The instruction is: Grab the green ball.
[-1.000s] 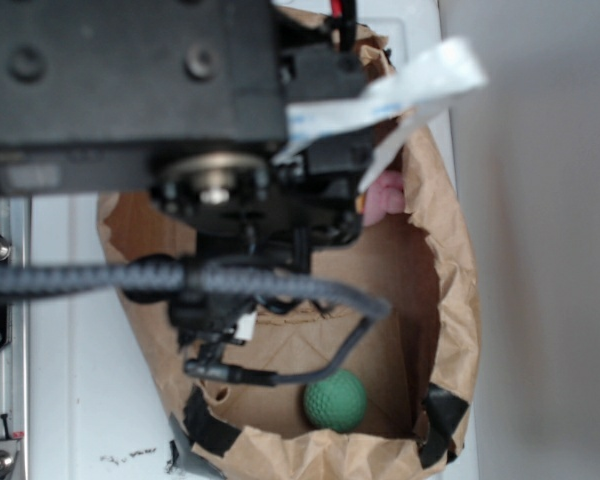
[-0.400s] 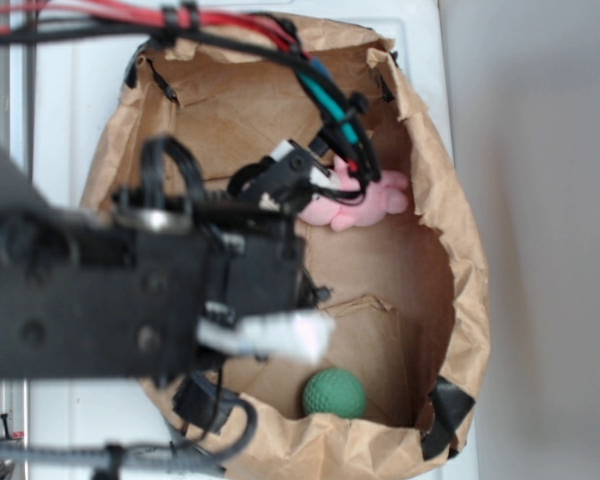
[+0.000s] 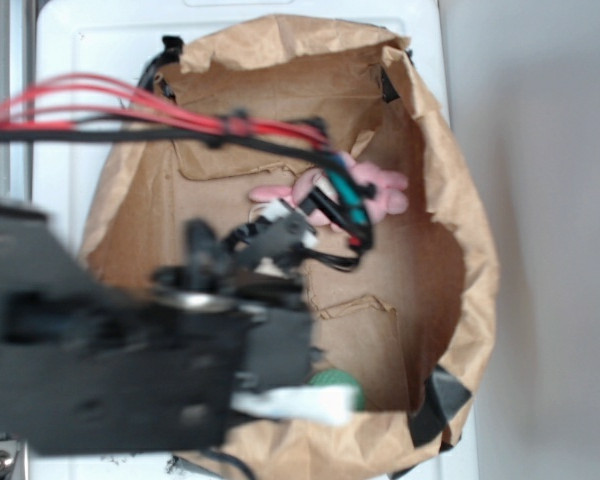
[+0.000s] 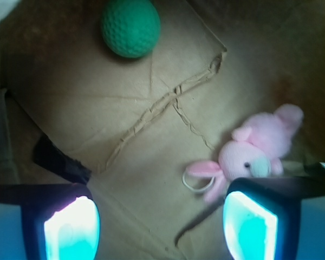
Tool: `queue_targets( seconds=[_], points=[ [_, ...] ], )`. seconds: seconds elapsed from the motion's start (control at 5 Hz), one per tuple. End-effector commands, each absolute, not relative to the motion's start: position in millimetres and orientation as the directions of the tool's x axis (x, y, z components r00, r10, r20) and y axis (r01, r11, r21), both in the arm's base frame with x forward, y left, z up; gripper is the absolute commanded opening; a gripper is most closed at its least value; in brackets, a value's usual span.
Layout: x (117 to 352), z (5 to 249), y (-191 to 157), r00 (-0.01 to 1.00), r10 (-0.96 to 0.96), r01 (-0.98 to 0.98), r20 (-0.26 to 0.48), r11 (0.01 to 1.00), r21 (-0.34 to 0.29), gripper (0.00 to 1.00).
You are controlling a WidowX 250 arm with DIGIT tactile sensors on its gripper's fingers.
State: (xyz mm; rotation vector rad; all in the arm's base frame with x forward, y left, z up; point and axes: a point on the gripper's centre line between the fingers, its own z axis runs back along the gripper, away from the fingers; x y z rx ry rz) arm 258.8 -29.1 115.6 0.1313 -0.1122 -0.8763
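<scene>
The green ball (image 4: 131,27) is a small dimpled sphere on the brown paper floor, at the top of the wrist view, well ahead of my fingers. In the exterior view only a sliver of the green ball (image 3: 335,381) shows beside the blurred black arm. My gripper (image 4: 161,226) hangs open above bare paper, its two cyan-lit pads (image 4: 72,230) wide apart with nothing between them. The pink plush bunny (image 4: 257,153) lies just beyond the right pad.
A crumpled brown paper bag (image 3: 460,230) walls in the floor on all sides, with black tape (image 3: 438,398) at its near corner. The pink bunny (image 3: 380,190) lies mid-bag under red and black cables (image 3: 130,110). The white table (image 3: 90,50) surrounds the bag.
The arm has swung from the top of the exterior view down to the lower left, and now covers most of the green ball. The bunny and the ball have stayed put.
</scene>
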Motion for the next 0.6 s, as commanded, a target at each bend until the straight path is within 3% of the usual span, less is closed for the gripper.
queue_targets(
  seconds=[0.0, 0.2, 0.4],
  points=[
    [316, 181, 13, 0.703, -0.681, 0.685, 0.206, 0.726, 0.062, 1.0],
    [332, 177, 24, 0.687, -0.699, 0.691, 0.199, 0.713, 0.118, 1.0],
    [333, 157, 19, 0.657, -0.745, 0.721, 0.117, 0.666, 0.191, 1.0]
  ],
)
